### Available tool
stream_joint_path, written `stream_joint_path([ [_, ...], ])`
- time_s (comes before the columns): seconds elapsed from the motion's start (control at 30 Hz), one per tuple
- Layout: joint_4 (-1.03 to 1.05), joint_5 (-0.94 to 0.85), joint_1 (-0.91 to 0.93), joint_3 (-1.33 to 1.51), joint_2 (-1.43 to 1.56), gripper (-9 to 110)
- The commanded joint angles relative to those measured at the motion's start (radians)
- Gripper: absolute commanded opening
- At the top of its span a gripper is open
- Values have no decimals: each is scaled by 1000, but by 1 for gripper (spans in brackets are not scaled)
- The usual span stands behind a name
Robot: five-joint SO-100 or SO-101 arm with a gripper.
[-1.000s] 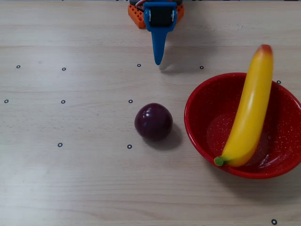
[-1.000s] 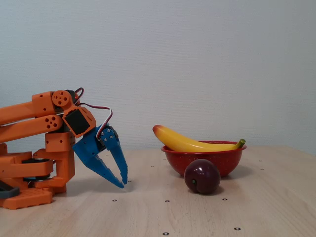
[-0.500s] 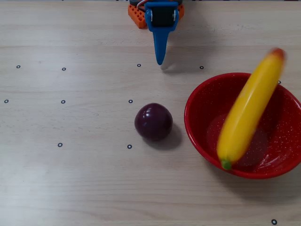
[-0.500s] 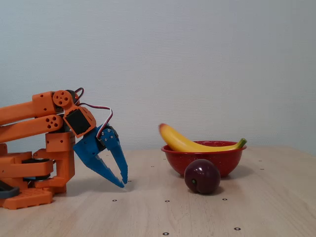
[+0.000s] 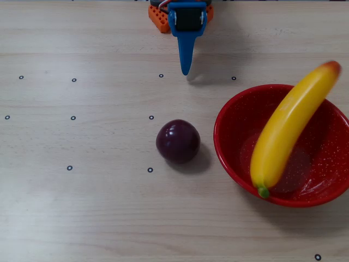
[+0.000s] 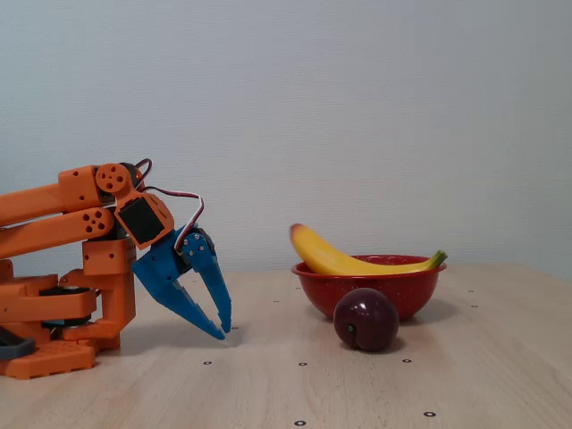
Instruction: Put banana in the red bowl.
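Note:
The yellow banana [image 5: 292,128] lies across the red bowl [image 5: 234,114], its green stem end on the near rim and its reddish tip over the far rim. In the fixed view the banana [image 6: 349,259] rests on the red bowl [image 6: 402,290] and sticks out past its left rim. My blue gripper [image 5: 186,70] is far from the bowl, folded back near the arm's base, tips close to the table. In the fixed view the gripper [image 6: 221,330] has its tips almost together and holds nothing.
A dark purple plum [image 5: 178,141] sits on the wooden table left of the bowl; in the fixed view the plum [image 6: 365,319] stands in front of the bowl. The orange arm base [image 6: 54,313] is at the left. Small black ring marks dot the table.

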Motion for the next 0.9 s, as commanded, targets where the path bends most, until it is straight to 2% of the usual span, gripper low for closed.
stream_joint_path([
  [0.0,8,15,-12,9,17,0],
  [0.17,6,-32,-52,8,17,0],
  [0.37,8,26,-2,8,17,0],
  [0.87,8,26,0,8,17,0],
])
